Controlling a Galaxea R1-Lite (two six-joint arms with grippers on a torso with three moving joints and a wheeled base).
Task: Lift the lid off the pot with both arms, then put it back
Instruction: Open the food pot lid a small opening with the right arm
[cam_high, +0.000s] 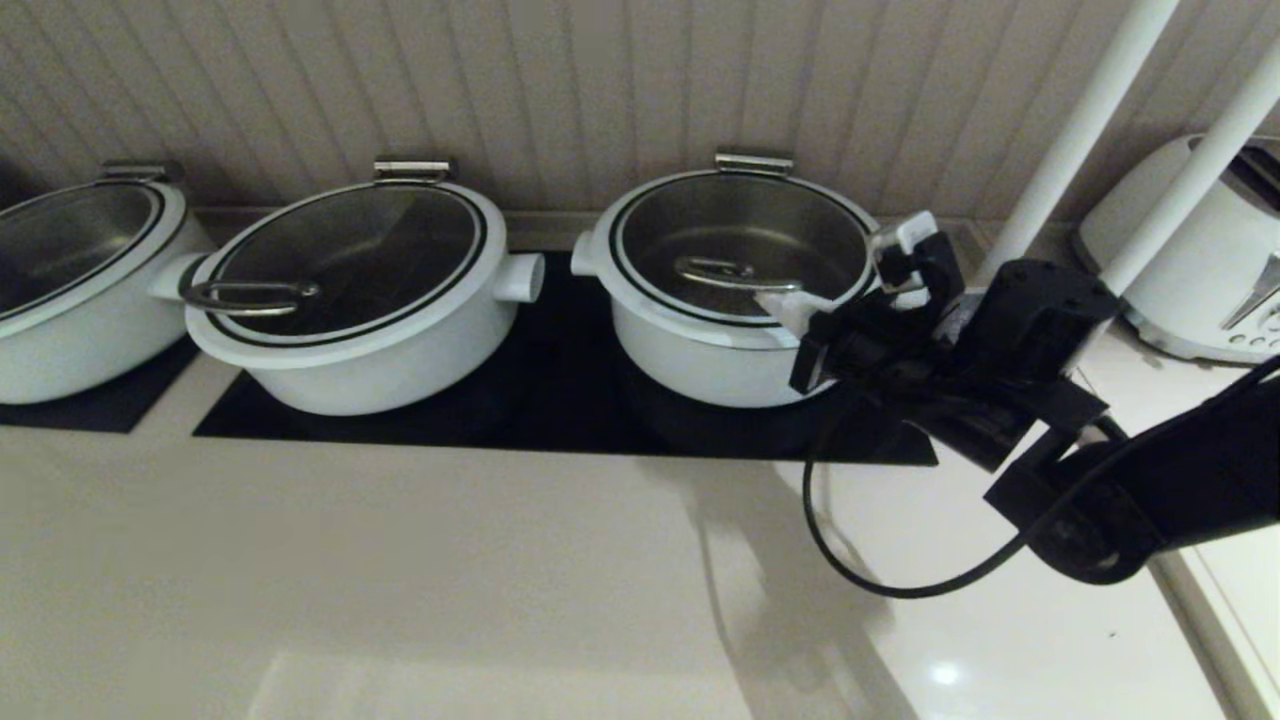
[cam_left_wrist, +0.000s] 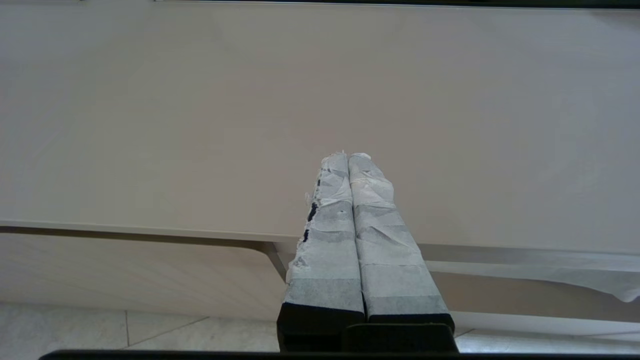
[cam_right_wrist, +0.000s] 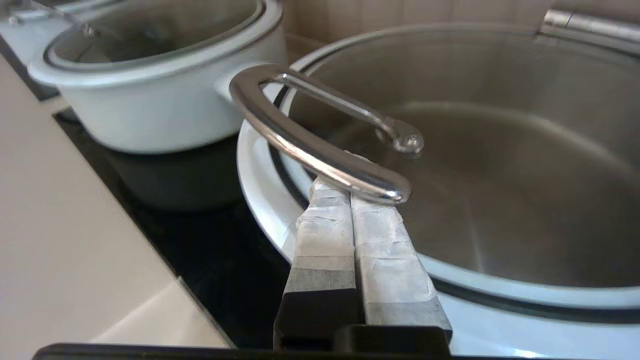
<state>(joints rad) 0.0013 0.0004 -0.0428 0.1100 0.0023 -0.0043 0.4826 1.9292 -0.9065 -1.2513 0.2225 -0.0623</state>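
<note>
The lid (cam_high: 740, 235), glass with a white rim and a rear metal hinge, lies on the pot (cam_high: 690, 355) at the right of the black mat. Its steel bar handle (cam_high: 715, 270) sits near the centre. My right gripper (cam_high: 785, 305) reaches in from the right, shut, its taped fingertips tucked under the handle (cam_right_wrist: 310, 145) without clasping it. In the right wrist view the right gripper (cam_right_wrist: 350, 192) rests over the lid's white rim (cam_right_wrist: 260, 190). My left gripper (cam_left_wrist: 348, 157) is out of the head view, shut and empty, above the pale counter (cam_left_wrist: 200, 100).
A wider white pot (cam_high: 350, 300) with a loop-handled lid stands just left of the task pot, and another (cam_high: 70, 290) at far left. A white toaster (cam_high: 1200, 260) and two white poles (cam_high: 1090, 120) stand at the right. Bare counter (cam_high: 400, 580) lies in front.
</note>
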